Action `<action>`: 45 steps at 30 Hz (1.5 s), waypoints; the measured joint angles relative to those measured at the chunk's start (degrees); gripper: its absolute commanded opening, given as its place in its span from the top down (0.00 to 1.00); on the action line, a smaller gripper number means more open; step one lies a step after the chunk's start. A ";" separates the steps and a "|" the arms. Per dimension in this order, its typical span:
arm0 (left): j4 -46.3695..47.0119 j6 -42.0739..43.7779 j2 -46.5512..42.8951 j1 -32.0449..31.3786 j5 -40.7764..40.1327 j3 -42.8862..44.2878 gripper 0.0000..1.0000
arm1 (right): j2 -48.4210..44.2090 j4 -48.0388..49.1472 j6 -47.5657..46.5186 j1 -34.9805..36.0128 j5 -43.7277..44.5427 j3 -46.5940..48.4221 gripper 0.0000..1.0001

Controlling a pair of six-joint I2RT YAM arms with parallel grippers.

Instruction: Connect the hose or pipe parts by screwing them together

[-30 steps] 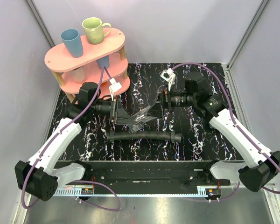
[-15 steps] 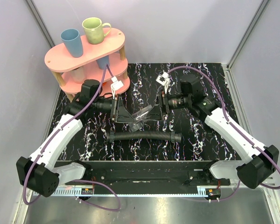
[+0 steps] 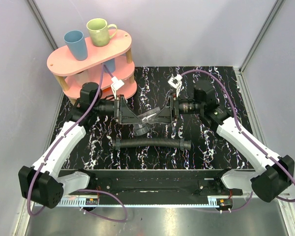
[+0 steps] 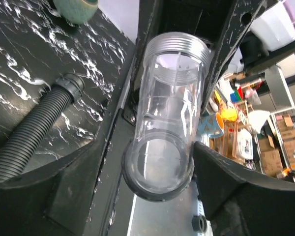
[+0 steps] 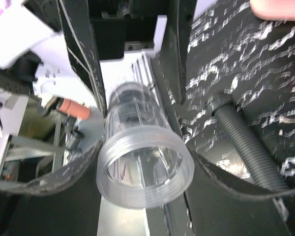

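The translucent tubular fitting point(image 3: 146, 119) hangs above the table's middle, between both grippers. My right gripper point(image 3: 156, 118) is shut on its threaded end point(image 5: 142, 162), a finger pressing each side. My left gripper point(image 3: 136, 119) is open around the fitting's dark-collared end point(image 4: 160, 167); its right finger point(image 4: 211, 167) touches the fitting and a gap shows at the left finger. The long black ribbed hose point(image 3: 150, 143) lies on the table just in front of the grippers, held by neither; it also shows in the left wrist view as the hose point(image 4: 29, 132) and in the right wrist view as the hose point(image 5: 250, 147).
A pink three-tier shelf point(image 3: 88, 59) stands at the back left, close behind my left arm, carrying a blue cup point(image 3: 74, 44) and a green mug point(image 3: 101, 31). The black marbled table point(image 3: 211, 147) is walled on three sides. A black rail point(image 3: 147, 181) runs along the near edge.
My right gripper has closed on the fitting while my left gripper, shut on it before, has opened. My left wrist shifted slightly toward the back, and the fitting's dark end now tilts down.
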 measured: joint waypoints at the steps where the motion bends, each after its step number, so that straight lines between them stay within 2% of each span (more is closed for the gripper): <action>1: 3.52 -2.49 -0.59 0.72 -0.13 -1.42 0.19 | -0.26 1.73 0.87 0.00 0.42 -0.48 0.79; 11: 34.29 -23.67 -5.22 1.92 -3.76 -11.37 0.24 | -0.83 19.78 11.26 0.00 0.98 -5.70 0.80; 16: 44.30 -30.69 -5.22 1.92 -4.48 -14.36 0.24 | -0.85 25.29 14.08 0.00 1.07 -7.19 0.81; 25: 53.11 -37.55 -5.07 1.84 -5.90 -16.33 0.24 | -1.09 30.93 16.28 0.00 1.88 -8.70 0.82; 36: 54.40 -38.93 -4.24 0.39 -8.17 -16.76 0.26 | -1.11 33.97 17.57 0.00 3.30 -9.84 0.83; 37: 54.21 -38.88 -4.15 0.15 -8.26 -16.76 0.29 | -1.11 33.99 17.62 0.00 3.34 -9.86 0.83; 39: 53.68 -38.64 -4.15 -0.31 -8.55 -16.72 0.46 | -1.11 34.14 17.68 0.00 3.50 -10.01 0.83; 40: 53.46 -38.56 -4.15 -0.50 -8.63 -16.61 0.64 | -1.11 34.18 17.66 -0.02 3.85 -10.19 0.83; 42: 52.98 -37.83 -4.15 -0.83 -8.85 -16.39 0.80 | -1.03 34.14 17.77 -0.22 4.72 -10.64 0.82; 43: 52.94 -37.79 -4.02 -0.90 -8.90 -16.35 0.92 | -1.01 34.23 17.88 -0.33 4.94 -10.75 0.75; 45: 52.46 -37.55 -3.63 -0.96 -9.09 -16.13 1.00 | -1.01 34.32 17.88 -0.44 5.18 -10.91 0.70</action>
